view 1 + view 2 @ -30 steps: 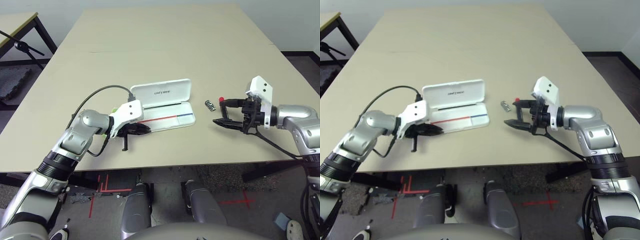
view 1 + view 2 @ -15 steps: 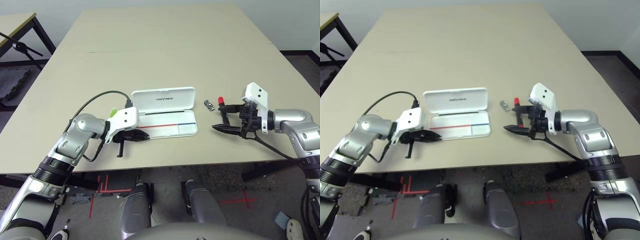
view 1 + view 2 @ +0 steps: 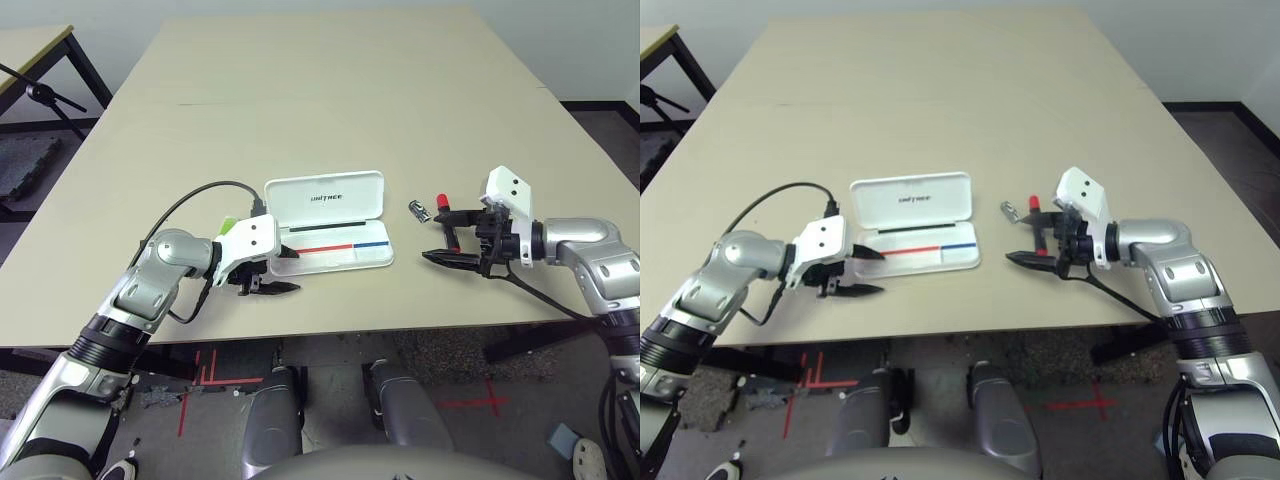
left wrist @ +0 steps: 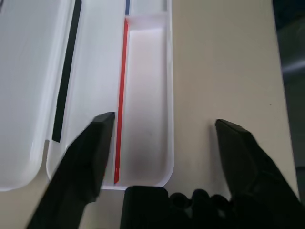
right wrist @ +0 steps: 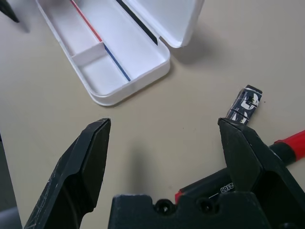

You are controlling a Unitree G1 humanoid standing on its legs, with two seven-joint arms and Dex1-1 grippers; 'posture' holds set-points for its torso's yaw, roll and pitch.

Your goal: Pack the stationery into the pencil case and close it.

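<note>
The white pencil case (image 3: 335, 250) lies open in mid-table, its lid (image 3: 325, 194) with black print folded back and a red-and-blue stripe inside the tray (image 4: 147, 90). My left gripper (image 3: 274, 276) stands open at the tray's left end, one finger over the tray, the other over the table in front of it. A lime-green highlighter (image 3: 228, 226) peeks out behind its white housing. My right gripper (image 3: 443, 240) is open, low over the table, right of the case. The red marker's cap lies just beyond its far finger, and its black body passes under that finger. The small silver-black piece (image 5: 245, 104) lies between case and marker.
A black cable (image 3: 185, 205) loops from my left wrist over the table. The tan table (image 3: 330, 90) stretches bare beyond the case. Its front edge (image 3: 400, 325) runs close below both grippers. A second table corner (image 3: 30, 45) stands at the far left.
My left gripper's fingers have spread from shut to open at the case's left end. The case has turned a little squarer to the table edge. My right gripper has sunk lower beside the marker.
</note>
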